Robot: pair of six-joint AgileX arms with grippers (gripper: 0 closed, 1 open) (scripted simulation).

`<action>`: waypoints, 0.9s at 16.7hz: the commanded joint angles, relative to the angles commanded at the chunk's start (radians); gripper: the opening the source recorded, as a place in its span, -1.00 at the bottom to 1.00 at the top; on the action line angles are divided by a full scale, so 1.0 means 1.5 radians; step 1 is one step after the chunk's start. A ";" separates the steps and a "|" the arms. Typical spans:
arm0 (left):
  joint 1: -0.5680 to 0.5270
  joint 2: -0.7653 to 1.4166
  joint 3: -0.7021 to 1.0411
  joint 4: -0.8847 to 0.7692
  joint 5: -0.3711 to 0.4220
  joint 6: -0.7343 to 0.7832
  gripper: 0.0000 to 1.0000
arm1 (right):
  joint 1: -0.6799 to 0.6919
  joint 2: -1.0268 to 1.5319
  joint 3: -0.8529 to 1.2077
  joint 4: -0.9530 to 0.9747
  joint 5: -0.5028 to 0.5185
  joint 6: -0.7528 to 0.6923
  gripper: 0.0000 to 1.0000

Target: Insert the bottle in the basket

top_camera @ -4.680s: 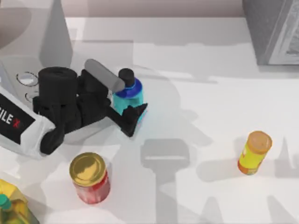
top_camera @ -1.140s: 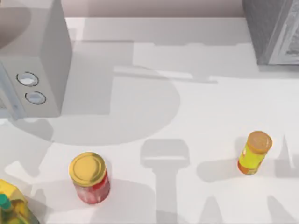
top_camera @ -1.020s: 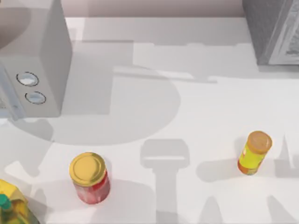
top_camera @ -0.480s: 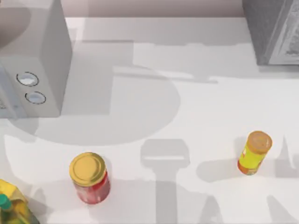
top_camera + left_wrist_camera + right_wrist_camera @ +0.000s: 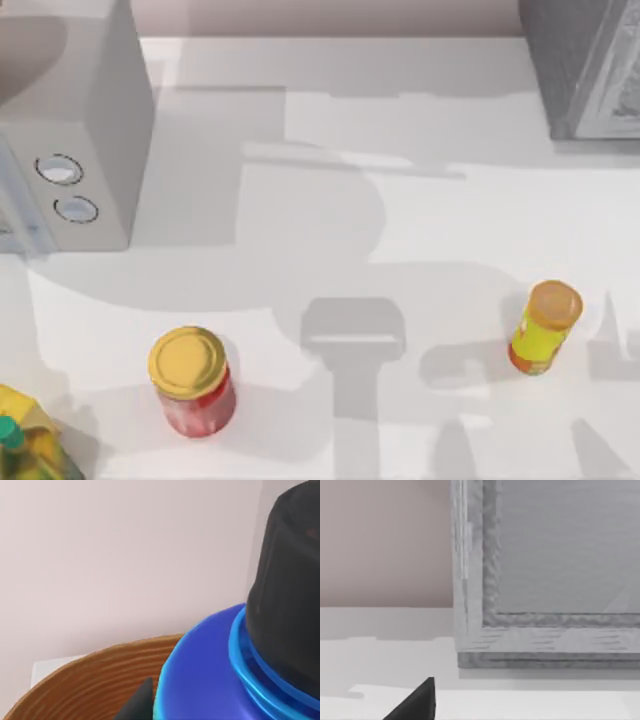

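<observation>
In the left wrist view the bottle [image 5: 210,675] is very close, showing its dark blue shoulder and black screw cap [image 5: 290,590]. My left gripper [image 5: 215,707] is shut on it, and one black fingertip [image 5: 142,700] shows against the bottle's side. Just beyond and below the bottle curves the brown woven rim of the basket [image 5: 95,680], with a plain pale wall behind. The bottle's lower body is hidden. My right gripper [image 5: 480,715] is parked and open, one fingertip [image 5: 420,702] over the white table, facing a grey cabinet [image 5: 545,570].
On the white table [image 5: 420,240] stand a red jar with a gold lid [image 5: 193,385] at front left and a yellow bottle with an orange cap [image 5: 543,328] at right. A grey box with two dials [image 5: 70,130] is at left, the grey cabinet [image 5: 590,60] at back right, a yellow container [image 5: 25,440] in the front-left corner.
The left gripper and the bottle, on the table 4.7 s ago, have left the top view. Over the last second only the shadows on the table have shifted.
</observation>
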 joint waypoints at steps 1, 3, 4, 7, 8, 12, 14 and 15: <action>-0.011 0.020 0.033 0.015 -0.031 -0.034 -1.00 | 0.000 0.000 0.000 0.000 0.000 0.000 1.00; -0.028 0.052 0.080 0.039 -0.078 -0.083 -1.00 | 0.000 0.000 0.000 0.000 0.000 0.000 1.00; -0.033 0.061 0.092 0.046 -0.091 -0.096 -1.00 | 0.000 0.000 0.000 0.000 0.000 0.000 1.00; -0.036 0.066 0.099 0.050 -0.098 -0.103 -1.00 | 0.000 0.000 0.000 0.000 0.000 0.000 1.00; -0.036 0.066 0.099 0.050 -0.098 -0.103 -1.00 | 0.000 0.000 0.000 0.000 0.000 0.000 1.00; -0.041 0.069 0.078 0.074 -0.100 -0.102 -1.00 | 0.000 0.000 0.000 0.000 0.000 0.000 1.00; -0.050 0.079 0.049 0.113 -0.108 -0.106 -1.00 | 0.000 0.000 0.000 0.000 0.000 0.000 1.00; -0.054 0.085 0.033 0.136 -0.114 -0.108 -1.00 | 0.000 0.000 0.000 0.000 0.000 0.000 1.00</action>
